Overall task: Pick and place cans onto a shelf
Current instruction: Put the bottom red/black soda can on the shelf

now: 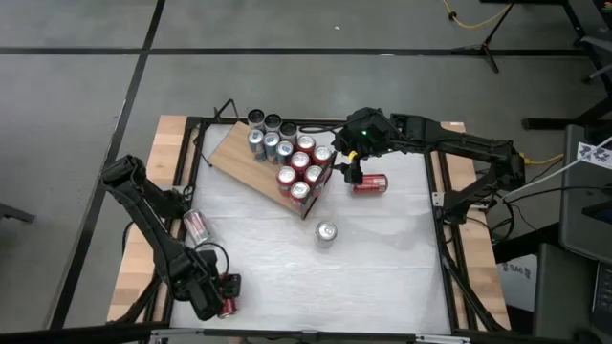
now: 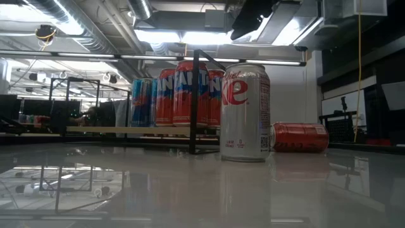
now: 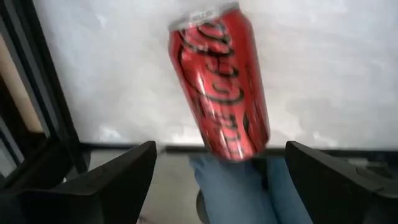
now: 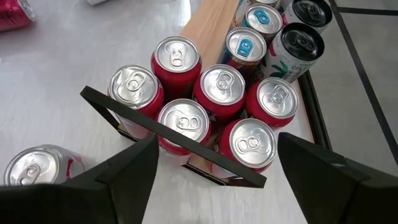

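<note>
The shelf (image 1: 239,153) lies at the table's eleven o'clock, carrying about ten upright cans (image 1: 300,161). Four more lie loose: one standing at centre (image 1: 326,232), three toppled. Right gripper (image 1: 346,172), spread, hovers over the shelf's end; left gripper (image 1: 226,291), spread, at seven o'clock.
</note>
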`<state>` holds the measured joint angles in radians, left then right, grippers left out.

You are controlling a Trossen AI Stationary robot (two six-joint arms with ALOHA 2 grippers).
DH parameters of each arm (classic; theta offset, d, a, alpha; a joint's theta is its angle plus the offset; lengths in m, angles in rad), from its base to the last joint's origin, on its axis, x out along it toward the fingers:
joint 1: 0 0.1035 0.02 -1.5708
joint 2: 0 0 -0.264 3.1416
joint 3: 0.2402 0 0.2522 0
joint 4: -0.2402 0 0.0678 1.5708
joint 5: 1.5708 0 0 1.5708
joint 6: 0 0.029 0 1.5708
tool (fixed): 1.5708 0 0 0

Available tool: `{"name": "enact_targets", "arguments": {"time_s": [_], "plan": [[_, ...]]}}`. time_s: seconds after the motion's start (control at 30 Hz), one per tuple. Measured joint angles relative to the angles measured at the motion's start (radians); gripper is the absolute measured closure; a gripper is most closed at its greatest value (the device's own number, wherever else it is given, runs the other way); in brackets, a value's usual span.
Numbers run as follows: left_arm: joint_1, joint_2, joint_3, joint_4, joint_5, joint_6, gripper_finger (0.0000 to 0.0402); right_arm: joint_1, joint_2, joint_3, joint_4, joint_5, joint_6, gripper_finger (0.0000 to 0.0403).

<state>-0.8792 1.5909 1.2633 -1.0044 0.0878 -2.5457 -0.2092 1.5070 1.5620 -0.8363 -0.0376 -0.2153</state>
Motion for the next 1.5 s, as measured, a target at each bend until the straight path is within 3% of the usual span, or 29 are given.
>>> {"name": "enact_targets", "arguments": {"time_s": [0.63,0.87,1.5], "plan": [[0.026,0.218,0.000,0.029,0.001,-0.008,0.0052,0.000,0.000,0.000,-0.004,0.000,0.000,0.0084],[0.050,0.277,0.000,0.024,-0.044,0.013,0.0052,0.000,0.000,0.000,-0.004,0.000,0.000,0.0084],[0.050,0.309,-0.001,0.030,-0.043,0.071,0.0052,0.000,0.000,0.000,-0.004,0.000,0.000,0.0084]]}}
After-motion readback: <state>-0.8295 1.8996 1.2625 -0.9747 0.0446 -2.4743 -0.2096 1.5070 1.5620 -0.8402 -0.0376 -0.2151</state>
